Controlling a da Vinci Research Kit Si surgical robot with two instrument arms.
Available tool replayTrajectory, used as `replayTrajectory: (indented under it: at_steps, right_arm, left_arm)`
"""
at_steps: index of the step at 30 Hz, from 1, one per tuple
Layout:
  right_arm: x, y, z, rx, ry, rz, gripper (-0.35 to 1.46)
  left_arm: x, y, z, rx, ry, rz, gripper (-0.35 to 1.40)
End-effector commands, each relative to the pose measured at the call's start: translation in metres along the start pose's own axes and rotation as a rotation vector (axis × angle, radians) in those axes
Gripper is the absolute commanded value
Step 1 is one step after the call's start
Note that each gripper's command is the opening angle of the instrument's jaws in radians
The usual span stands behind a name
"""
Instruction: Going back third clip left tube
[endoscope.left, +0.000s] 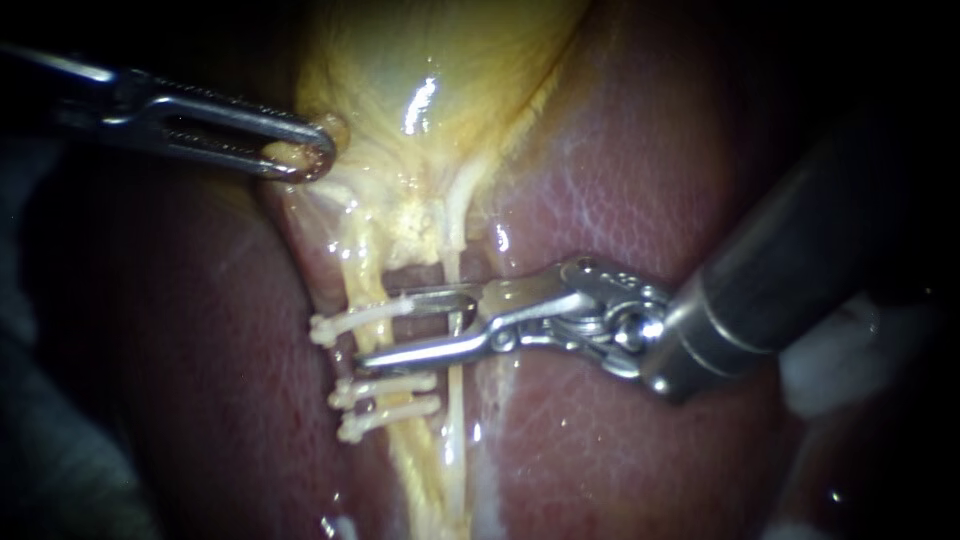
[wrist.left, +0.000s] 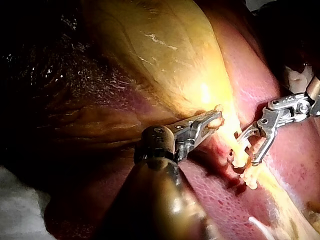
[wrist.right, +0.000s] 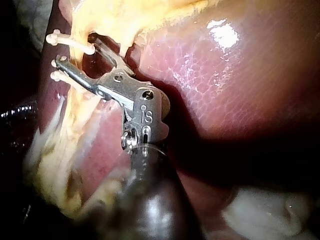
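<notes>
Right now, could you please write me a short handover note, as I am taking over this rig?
Left instrument: claw shut on the yellow gallbladder tissue.
Right instrument: claw open around the pale left tube.
Done: three white plastic clips sit on that tube.
Left to do: back the right instrument out, clear of the clips.

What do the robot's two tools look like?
Both are shiny silver metal. The left instrument has long slim jaws with a slot down the middle and a rounded tip. The right instrument has two thin prongs for jaws, a knobbly hinge with little pins, and a dark round shaft.
</notes>
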Motion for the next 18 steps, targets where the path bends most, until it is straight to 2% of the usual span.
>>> replayTrajectory:
  at_steps: [1, 6, 11, 18]
  right_arm:
    - [0.0005, -0.0007, -0.0007, -0.014, -0.025, -0.051, 0.49]
    - [0.0020, -0.0038, -0.0044, -0.072, -0.109, -0.236, 0.49]
    - [0.0026, -0.0061, -0.0079, -0.128, -0.207, -0.341, 0.50]
    - [0.0038, -0.0068, -0.0119, -0.166, -0.226, -0.399, 0.50]
  left_arm:
    - [0.0000, 0.0000, 0.0000, 0.000, 0.000, 0.000, -0.35]
    - [0.0001, -0.0002, 0.0000, -0.001, 0.000, 0.001, -0.35]
    - [0.0001, -0.0005, -0.0001, -0.002, -0.001, 0.001, -0.35]
    - [0.0000, -0.0006, -0.0001, -0.002, -0.001, 0.002, -0.35]
